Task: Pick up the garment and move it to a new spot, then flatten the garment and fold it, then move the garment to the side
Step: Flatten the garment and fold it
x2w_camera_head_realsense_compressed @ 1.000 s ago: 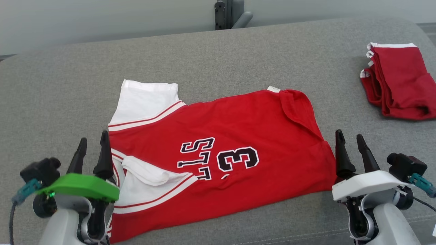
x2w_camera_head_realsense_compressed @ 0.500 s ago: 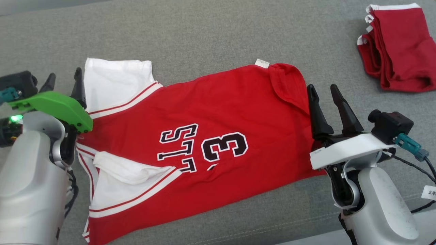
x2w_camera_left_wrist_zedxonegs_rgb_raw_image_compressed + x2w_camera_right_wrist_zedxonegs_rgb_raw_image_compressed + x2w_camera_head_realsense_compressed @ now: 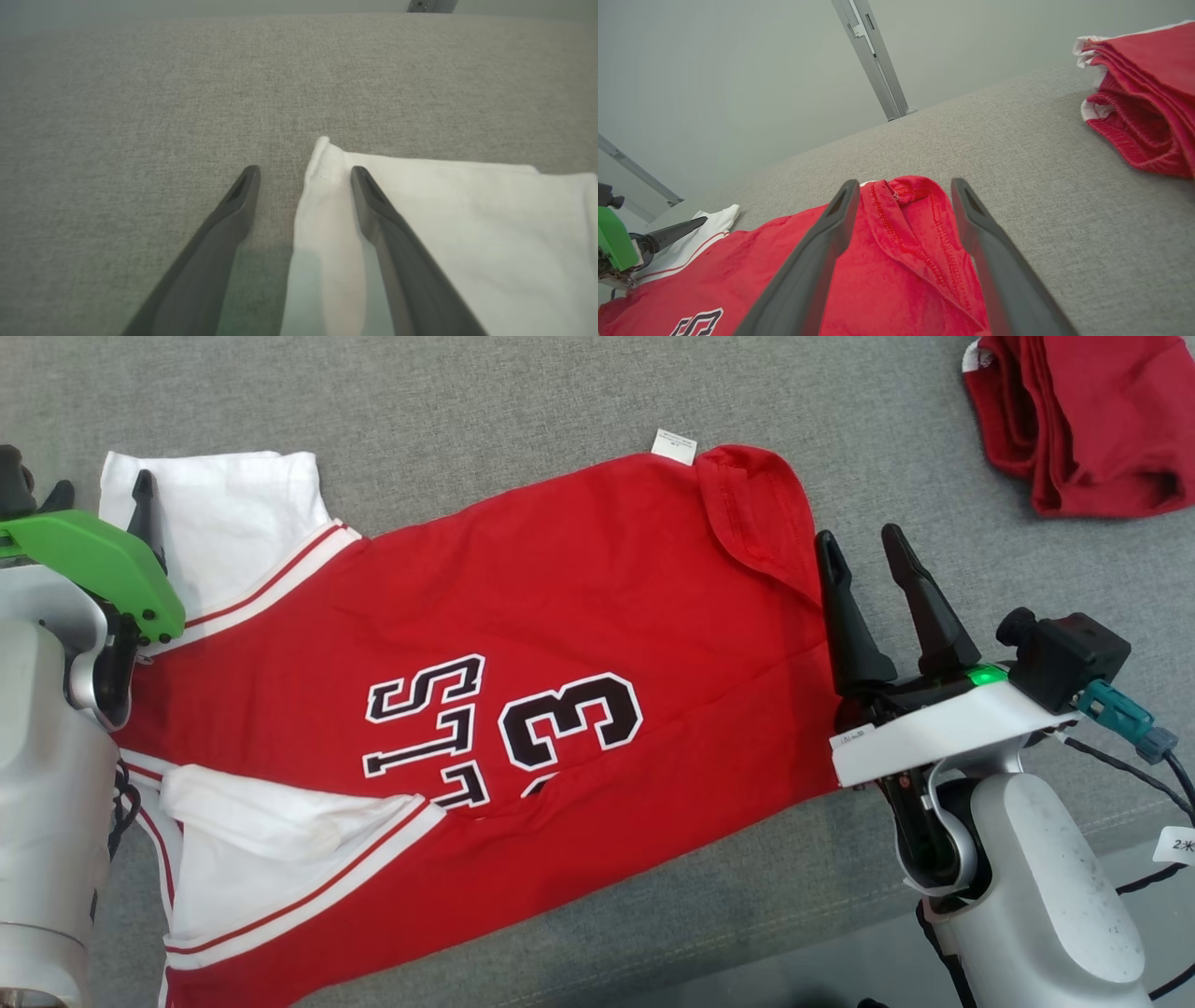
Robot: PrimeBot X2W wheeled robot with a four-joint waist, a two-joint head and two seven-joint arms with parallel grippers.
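Observation:
The garment [image 3: 523, 616] is a red jersey with white sleeves and black lettering, lying spread on the grey padded surface [image 3: 467, 392]. My left gripper [image 3: 103, 487] is open at the jersey's far left. In the left wrist view the left gripper [image 3: 304, 170] straddles the outer edge of the white sleeve [image 3: 444, 210]. My right gripper [image 3: 858, 536] is open at the jersey's right edge. In the right wrist view the right gripper [image 3: 904, 183] has the turned-over red hem corner [image 3: 906, 224] lying between its fingers. Neither gripper holds anything.
A pile of folded red garments [image 3: 1083, 420] with white trim lies at the far right of the surface, also visible in the right wrist view [image 3: 1148, 102]. A grey metal post [image 3: 873, 56] stands behind the surface. Bare grey fabric stretches beyond the jersey.
The head camera has tipped down and forward, shifting the whole picture. Both arms have reached forward, the left to the white sleeve's edge, the right to the red hem corner. Both grippers stay open.

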